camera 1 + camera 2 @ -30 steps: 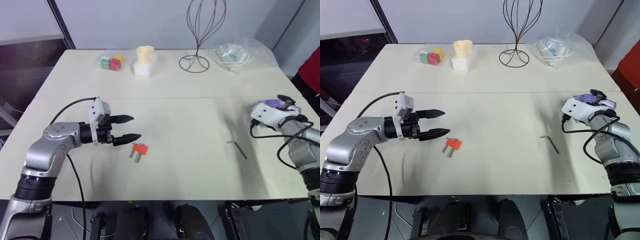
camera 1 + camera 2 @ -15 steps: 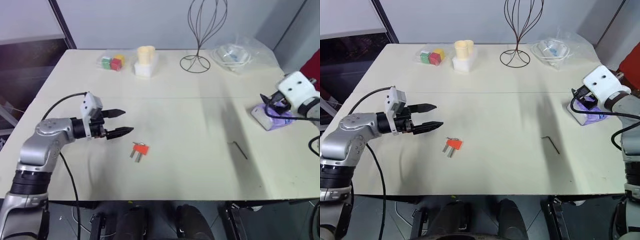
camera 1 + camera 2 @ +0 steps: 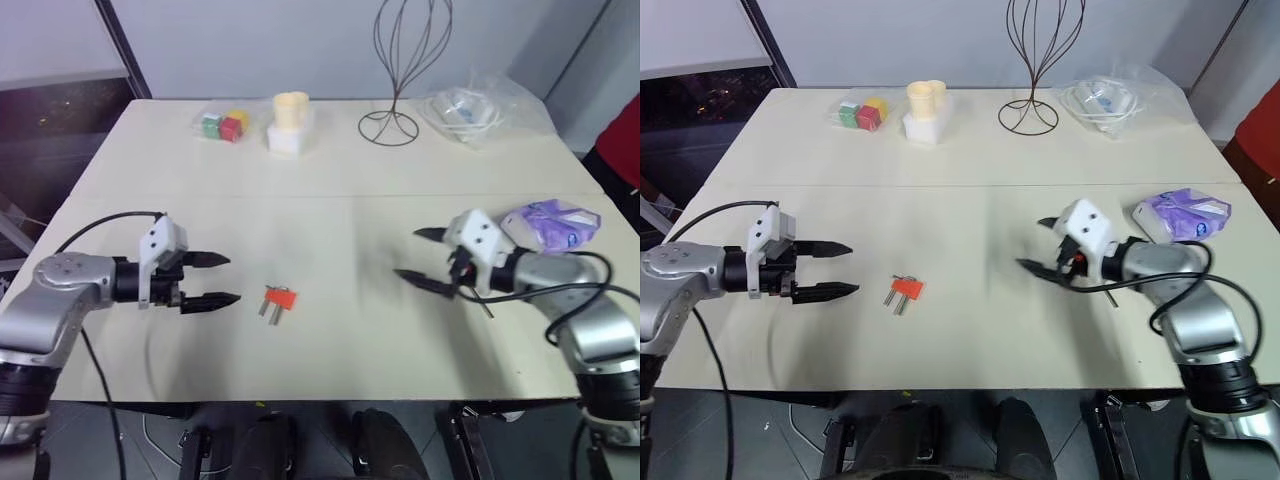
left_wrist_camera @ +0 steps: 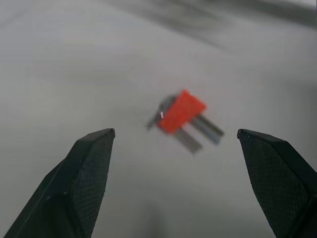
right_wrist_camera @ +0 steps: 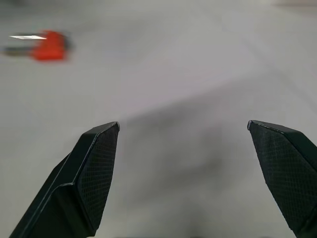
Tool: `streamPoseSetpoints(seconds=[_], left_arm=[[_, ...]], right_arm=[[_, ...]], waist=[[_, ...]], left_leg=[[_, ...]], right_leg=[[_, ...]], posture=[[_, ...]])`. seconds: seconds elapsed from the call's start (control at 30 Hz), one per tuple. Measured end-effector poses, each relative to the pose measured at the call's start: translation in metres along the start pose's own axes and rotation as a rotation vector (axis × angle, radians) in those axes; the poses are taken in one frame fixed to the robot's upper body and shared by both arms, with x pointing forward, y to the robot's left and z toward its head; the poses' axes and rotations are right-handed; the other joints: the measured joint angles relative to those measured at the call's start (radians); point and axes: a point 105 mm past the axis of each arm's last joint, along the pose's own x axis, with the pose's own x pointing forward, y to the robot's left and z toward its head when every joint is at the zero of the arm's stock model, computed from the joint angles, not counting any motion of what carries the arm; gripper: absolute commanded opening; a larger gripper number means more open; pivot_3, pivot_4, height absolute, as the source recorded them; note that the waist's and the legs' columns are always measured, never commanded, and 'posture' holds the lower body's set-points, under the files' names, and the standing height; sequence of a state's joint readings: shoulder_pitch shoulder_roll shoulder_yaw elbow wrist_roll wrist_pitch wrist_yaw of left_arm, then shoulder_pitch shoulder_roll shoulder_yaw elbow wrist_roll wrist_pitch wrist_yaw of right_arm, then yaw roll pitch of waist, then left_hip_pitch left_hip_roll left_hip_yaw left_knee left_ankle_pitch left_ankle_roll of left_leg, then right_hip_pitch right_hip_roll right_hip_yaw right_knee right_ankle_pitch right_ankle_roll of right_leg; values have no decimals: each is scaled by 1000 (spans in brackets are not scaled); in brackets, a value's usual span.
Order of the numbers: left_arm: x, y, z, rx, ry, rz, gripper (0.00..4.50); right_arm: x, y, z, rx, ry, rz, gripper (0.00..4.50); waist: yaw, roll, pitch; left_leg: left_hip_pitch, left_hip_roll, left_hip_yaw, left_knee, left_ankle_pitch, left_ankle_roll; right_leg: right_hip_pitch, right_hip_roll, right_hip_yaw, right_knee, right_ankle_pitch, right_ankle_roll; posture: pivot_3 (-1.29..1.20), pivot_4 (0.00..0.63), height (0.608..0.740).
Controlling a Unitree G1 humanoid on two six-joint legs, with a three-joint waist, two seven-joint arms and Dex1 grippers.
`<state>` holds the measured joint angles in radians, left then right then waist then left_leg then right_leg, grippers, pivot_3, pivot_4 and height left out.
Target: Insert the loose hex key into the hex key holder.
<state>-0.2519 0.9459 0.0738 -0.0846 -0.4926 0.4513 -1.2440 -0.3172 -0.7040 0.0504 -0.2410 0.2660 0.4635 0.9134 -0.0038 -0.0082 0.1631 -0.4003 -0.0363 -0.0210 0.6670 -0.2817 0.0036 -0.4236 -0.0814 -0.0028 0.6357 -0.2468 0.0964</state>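
Tools on both arms hang low over the counter (image 3: pixel 330 180), fingers spread and empty. The left tool (image 3: pixel 213 279) points rightward at the hex key holder (image 3: pixel 279 298), near it but apart: one red-orange block with two grey keys protruding. The right tool (image 3: pixel 422 256) points leftward from the other side; the one loose hex key (image 3: pixel 486 309) is barely visible as a thin dark rod just under its wrist.

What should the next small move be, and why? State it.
Probably carry the open right hand on leftward, toward the hex key holder: the holder lies ungrasped on the table, ahead of that hand's fingers.
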Motion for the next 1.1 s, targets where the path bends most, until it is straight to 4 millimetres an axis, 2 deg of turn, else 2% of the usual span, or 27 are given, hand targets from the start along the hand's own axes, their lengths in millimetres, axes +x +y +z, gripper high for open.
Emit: streamPoseSetpoints(seconds=[0.2, 0.33, 0.53, 0.7, 0.83, 1.1], left_arm=[[-12, -5, -5, 15, 39, 10, 4152], [-18, -9, -7, 18, 61, 20, 4152], [-20, -9, 0, 27, 34, 80, 4152], [-19, -15, 0, 0, 23, 84, 4152], [-19, -15, 1, -3, 19, 86, 4152], [-19, -14, 1, -6, 13, 100, 4152]], right_arm=[[46, 39, -4, 20, -42, 177, 4300], [66, 52, 0, 51, -79, 236, 4300], [96, 85, 11, 139, -155, 332, 4300], [102, 83, 5, 128, -143, 299, 4300], [113, 86, -8, 101, -102, 262, 4300], [122, 88, -8, 64, -116, 232, 4300]], waist=[[-8, 0, 0], [-9, 0, 0], [-8, 0, 0], [-10, 0, 0], [-12, 0, 0], [-13, 0, 0]], left_leg=[[0, 0, 0, -1, 0, 0], [0, 0, -1, -1, 0, 0], [0, 0, -1, -1, 0, 0], [0, 0, -1, -1, 0, -1], [0, 0, -1, -2, 0, -1], [1, 0, -1, -2, 0, -1]], right_leg=[[-1, 0, 0, 0, 0, 0], [-1, 0, 0, 0, 0, 0], [-1, 0, 0, 0, 0, 0], [-1, 0, 0, 0, 0, 0], [-2, 0, 0, 1, 0, 0], [-2, 0, 0, 1, 0, 0]], posture=[[0, 150, 740], [0, 150, 740], [0, 150, 740], [0, 150, 740], [0, 150, 740], [0, 150, 740]])
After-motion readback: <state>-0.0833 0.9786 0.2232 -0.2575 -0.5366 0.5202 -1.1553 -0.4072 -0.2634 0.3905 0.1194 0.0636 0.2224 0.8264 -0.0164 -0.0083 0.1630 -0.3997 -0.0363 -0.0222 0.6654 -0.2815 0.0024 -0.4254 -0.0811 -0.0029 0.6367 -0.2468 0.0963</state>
